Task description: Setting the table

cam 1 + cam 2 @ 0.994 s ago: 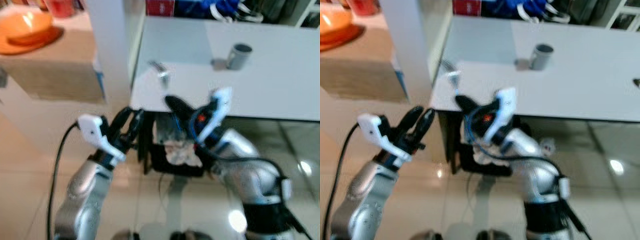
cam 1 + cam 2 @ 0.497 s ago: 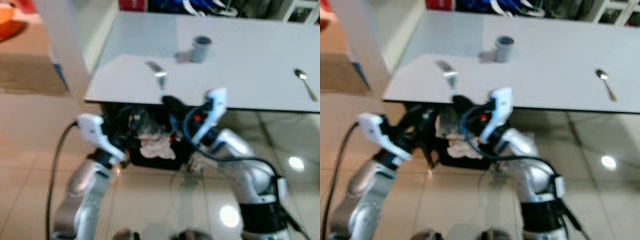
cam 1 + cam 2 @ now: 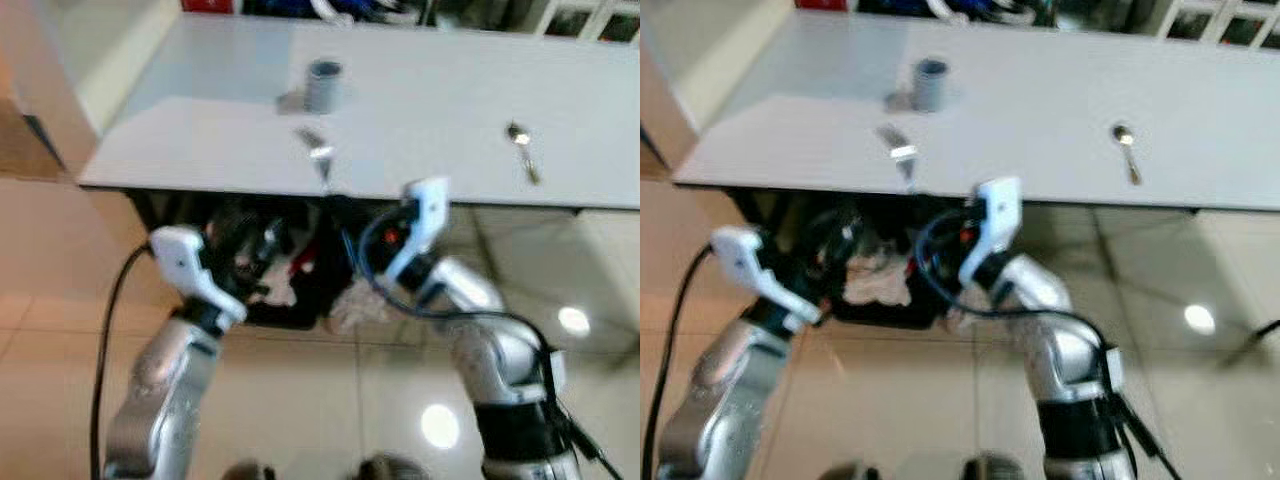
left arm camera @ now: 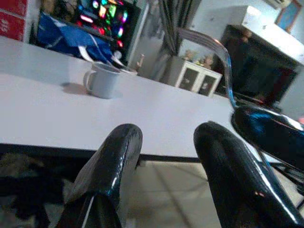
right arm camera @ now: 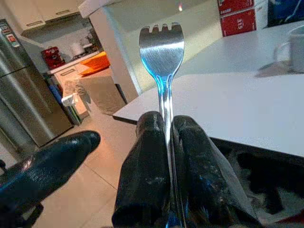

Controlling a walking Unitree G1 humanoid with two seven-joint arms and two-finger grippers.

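Note:
My right gripper (image 5: 164, 124) is shut on the handle of a silver fork (image 5: 161, 52), tines pointing up. In the eye views the fork (image 3: 318, 160) stands just at the near edge of the white table (image 3: 430, 110). A grey mug (image 3: 322, 85) stands further back on the table, and a spoon (image 3: 522, 152) lies to the right. My left gripper (image 4: 164, 142) is open and holds nothing. It hangs low in front of the table edge, to the left of the right gripper (image 3: 338, 212).
Under the table lie dark clutter and a crumpled pale cloth (image 3: 352, 300). A black cable (image 3: 105, 330) runs along my left arm. The floor is glossy beige tile (image 3: 300, 400). A fridge (image 5: 28, 95) and a kitchen counter with an orange item (image 5: 92, 61) stand off to the left.
The camera has swung to the right along the table, bringing the spoon into view and losing the counter. Both arms keep their pose; the fork stays in my right gripper.

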